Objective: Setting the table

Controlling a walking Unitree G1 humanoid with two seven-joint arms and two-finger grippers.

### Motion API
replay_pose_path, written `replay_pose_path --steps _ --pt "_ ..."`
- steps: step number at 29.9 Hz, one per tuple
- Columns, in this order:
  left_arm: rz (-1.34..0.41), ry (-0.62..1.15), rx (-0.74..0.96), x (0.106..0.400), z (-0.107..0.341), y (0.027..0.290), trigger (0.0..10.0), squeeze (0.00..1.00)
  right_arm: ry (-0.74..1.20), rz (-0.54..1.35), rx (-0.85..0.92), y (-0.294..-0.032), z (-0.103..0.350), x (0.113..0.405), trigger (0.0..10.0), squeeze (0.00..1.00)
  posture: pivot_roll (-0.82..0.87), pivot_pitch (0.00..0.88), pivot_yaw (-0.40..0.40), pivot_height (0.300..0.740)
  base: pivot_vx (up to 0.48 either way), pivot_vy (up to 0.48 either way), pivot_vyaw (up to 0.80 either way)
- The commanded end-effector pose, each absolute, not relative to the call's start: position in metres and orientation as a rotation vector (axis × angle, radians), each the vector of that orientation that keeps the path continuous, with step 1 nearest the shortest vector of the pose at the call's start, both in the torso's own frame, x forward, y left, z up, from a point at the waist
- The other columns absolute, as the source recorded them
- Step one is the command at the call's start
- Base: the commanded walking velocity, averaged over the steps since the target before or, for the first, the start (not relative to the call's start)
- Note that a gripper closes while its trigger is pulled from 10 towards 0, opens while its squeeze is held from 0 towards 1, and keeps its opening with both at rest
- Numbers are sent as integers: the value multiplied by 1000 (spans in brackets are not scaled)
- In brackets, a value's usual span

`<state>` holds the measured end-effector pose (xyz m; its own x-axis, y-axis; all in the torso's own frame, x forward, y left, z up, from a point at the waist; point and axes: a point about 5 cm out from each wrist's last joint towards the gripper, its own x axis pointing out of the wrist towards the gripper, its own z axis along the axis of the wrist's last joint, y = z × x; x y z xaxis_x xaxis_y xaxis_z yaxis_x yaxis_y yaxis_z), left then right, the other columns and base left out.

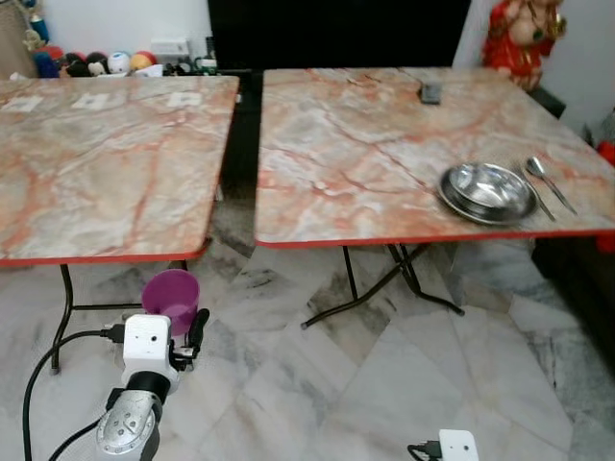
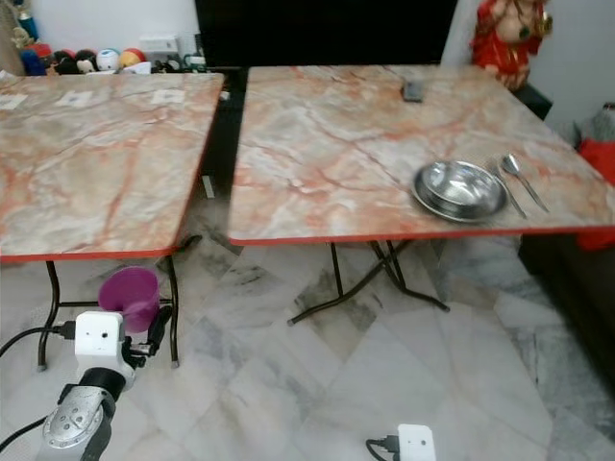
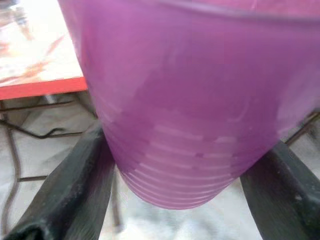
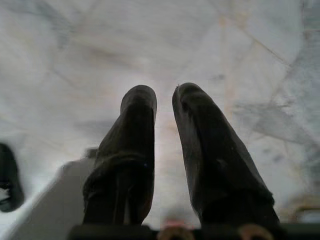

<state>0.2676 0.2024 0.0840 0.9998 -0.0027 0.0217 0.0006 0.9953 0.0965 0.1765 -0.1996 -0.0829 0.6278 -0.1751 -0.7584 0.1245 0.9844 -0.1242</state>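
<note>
My left gripper [image 1: 175, 315] is shut on a purple plastic cup [image 1: 171, 294], held upright at about table height in front of the left table. In the left wrist view the ribbed cup [image 3: 200, 100] sits between the two black fingers [image 3: 65, 190]. On the right table [image 1: 365, 163], near its front right corner, lie stacked steel plates [image 1: 487, 190] with a spoon [image 1: 538, 173] and a second thin utensil beside them. My right gripper [image 4: 164, 95] hangs low over the marble floor, fingers together with nothing between them.
The left marble-top table [image 1: 96, 163] carries small paper cards at its far edge. A dark gap separates the two tables. A small dark device [image 1: 430, 92] lies far back on the right table. A red figure [image 1: 524, 34] stands at back right, and toys [image 1: 96, 63] at back left.
</note>
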Motion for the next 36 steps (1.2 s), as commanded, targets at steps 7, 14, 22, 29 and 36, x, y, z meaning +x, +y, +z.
replay_pose_path --steps 7,14,22,29,36 --pt "14 -19 126 266 85 211 10000 0 868 -165 -58 -195 -82 179 10000 0 -36 85 2 740 0 -420 0" --pt "12 -23 124 268 86 210 10000 0 866 -163 -59 -195 -82 179 10000 0 -37 77 5 740 0 -405 0" --pt "-12 -29 93 271 86 205 10000 0 862 -163 -59 -196 -81 181 10000 0 -33 59 -1 740 0 -88 0" --pt "-14 -32 80 269 86 203 10000 0 860 -154 -60 -195 -80 183 10000 0 -27 42 -6 740 0 0 0" --pt "-22 -40 78 269 87 205 10000 0 860 -152 -58 -195 -81 183 10000 0 -26 29 -2 740 196 0 0"
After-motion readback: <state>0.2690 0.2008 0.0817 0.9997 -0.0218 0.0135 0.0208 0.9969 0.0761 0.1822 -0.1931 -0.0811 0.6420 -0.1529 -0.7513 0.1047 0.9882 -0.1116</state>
